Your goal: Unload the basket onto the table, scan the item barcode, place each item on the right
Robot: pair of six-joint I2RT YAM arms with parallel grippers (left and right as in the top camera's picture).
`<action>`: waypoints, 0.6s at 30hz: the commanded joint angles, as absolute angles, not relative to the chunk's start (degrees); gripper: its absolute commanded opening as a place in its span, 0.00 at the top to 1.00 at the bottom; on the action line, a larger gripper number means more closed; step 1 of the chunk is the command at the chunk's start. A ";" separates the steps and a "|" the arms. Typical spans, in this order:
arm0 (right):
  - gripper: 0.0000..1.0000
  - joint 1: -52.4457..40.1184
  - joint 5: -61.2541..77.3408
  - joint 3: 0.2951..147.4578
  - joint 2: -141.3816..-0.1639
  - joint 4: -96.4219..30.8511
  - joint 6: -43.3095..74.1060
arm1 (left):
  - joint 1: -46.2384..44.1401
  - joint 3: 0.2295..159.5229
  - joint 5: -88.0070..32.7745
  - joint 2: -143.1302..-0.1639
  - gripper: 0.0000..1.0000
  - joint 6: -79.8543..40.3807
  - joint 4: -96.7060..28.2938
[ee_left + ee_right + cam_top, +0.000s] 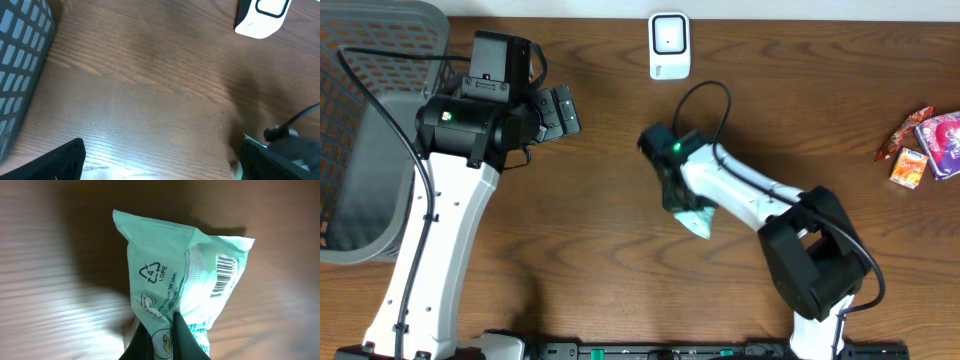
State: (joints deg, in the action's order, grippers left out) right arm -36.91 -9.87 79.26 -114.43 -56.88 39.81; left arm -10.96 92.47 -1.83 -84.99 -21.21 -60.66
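The item is a mint-green plastic packet (pixel 165 260) with a barcode (pixel 225 275) on its white right side. My right gripper (pixel 167 335) is shut on the packet's lower edge, which is pinched between the two dark fingers. From overhead the packet (pixel 698 218) pokes out under the right gripper (pixel 682 200) at mid-table. The white scanner (pixel 669 45) stands at the table's far edge and also appears in the left wrist view, where the scanner (pixel 262 20) is at top right. My left gripper (pixel 160 170) is open over bare wood, near the basket, with nothing in it.
A grey mesh basket (pixel 360 130) fills the left end of the table; its wall (pixel 20 60) shows in the left wrist view. Several colourful snack packets (pixel 925 145) lie at the far right edge. The right arm's black cable loops toward the scanner.
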 commanded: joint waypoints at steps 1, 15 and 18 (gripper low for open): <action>0.99 -32.80 10.59 86.13 -114.96 -55.88 27.42 | -10.79 92.49 -1.96 -85.23 0.02 -21.54 -60.84; 0.99 -18.48 55.88 75.55 -115.44 -34.83 17.52 | -10.79 92.49 -1.96 -85.23 0.02 -21.54 -60.84; 0.99 -16.05 55.83 69.41 -115.44 -28.53 21.61 | -10.79 92.49 -1.96 -85.23 0.02 -21.54 -60.84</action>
